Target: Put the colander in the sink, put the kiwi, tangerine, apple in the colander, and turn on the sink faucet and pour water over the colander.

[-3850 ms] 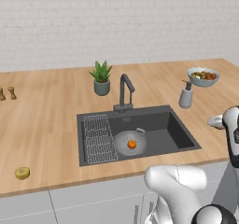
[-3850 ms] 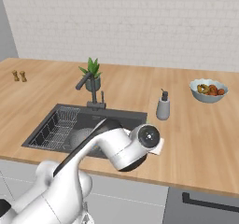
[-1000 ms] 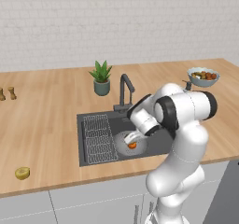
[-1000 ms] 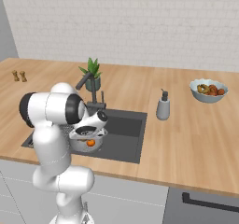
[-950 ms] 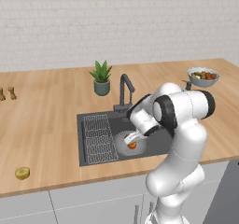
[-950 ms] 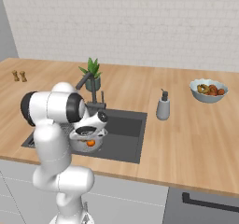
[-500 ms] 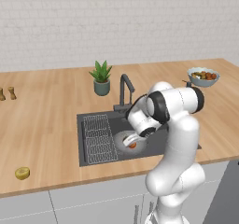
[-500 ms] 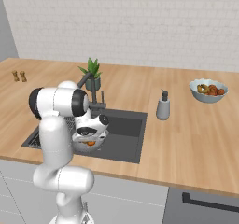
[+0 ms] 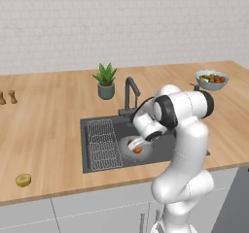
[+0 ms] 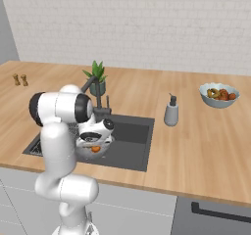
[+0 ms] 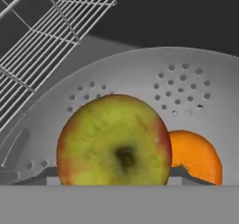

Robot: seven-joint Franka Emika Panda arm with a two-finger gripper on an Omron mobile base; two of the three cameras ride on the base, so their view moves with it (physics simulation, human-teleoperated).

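While the arm reached low from the left base view, the gripper point(image 9: 137, 143) hung over the colander point(image 9: 127, 145) in the sink point(image 9: 95, 161), with the kiwi point(image 9: 23, 180) lying well apart on the counter point(image 9: 48, 130). From the hand view, the apple point(image 11: 114, 141) sat close before the fingers beside the tangerine point(image 11: 196, 157) in that bowl; whether the jaws clasped it could not be told. Judged firm, smooth and roll-prone, the apple is best held across its widest girth.

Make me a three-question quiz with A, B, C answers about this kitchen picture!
1. Where is the small olive-yellow kiwi?
A. on the wooden counter
B. in the sink
C. in the pale bowl

2. How many fruits lie in the round grey metal colander?
A. none
B. two
C. four

3. What is the tall dark grey faucet doing?
A. pouring water
B. lying broken
C. standing dry

Answers:
1 A, it sits alone on the wood, away from the sink.
2 B, the red-and-green apple and the bright orange tangerine show in the hand view.
3 C, no water comes from the spout.
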